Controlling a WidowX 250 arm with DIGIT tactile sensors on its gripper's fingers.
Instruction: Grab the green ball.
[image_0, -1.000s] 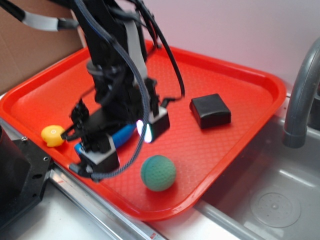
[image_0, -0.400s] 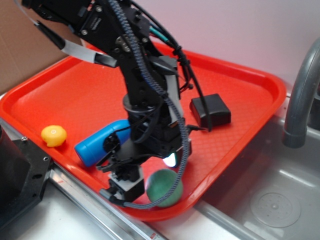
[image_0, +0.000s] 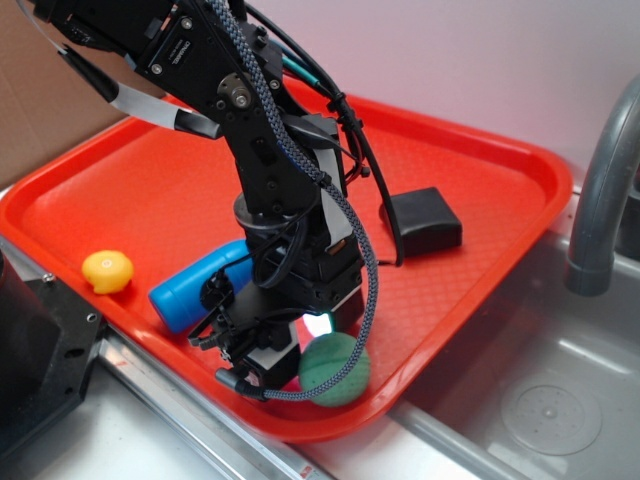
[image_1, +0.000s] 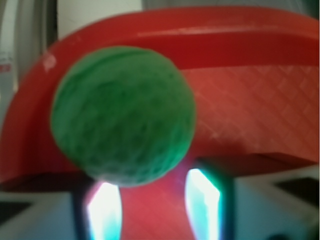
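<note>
On the near left of the red tray (image_0: 480, 150), a yellow lemon toy (image_0: 107, 271) lies alone, well apart from the action. Right of it a blue bottle (image_0: 195, 287) lies on its side, now uncovered, since the arm has swung off it toward the near rim. The gripper (image_0: 285, 358) has come down beside the green ball (image_0: 334, 368), which sits at the tray's near edge and has shifted slightly right over the last second. Whether the jaws are spread or pressed together I cannot tell from outside; in the wrist view the green ball (image_1: 122, 115) fills the frame just ahead of the two lit finger pads (image_1: 202, 202), off to their left and not between them. My judgement: approach complete, grasp not made, alignment needs correcting leftward. Further right lies a black block (image_0: 421, 221), and a grey tap (image_0: 608, 190) stands over the sink (image_0: 540, 400).
</note>
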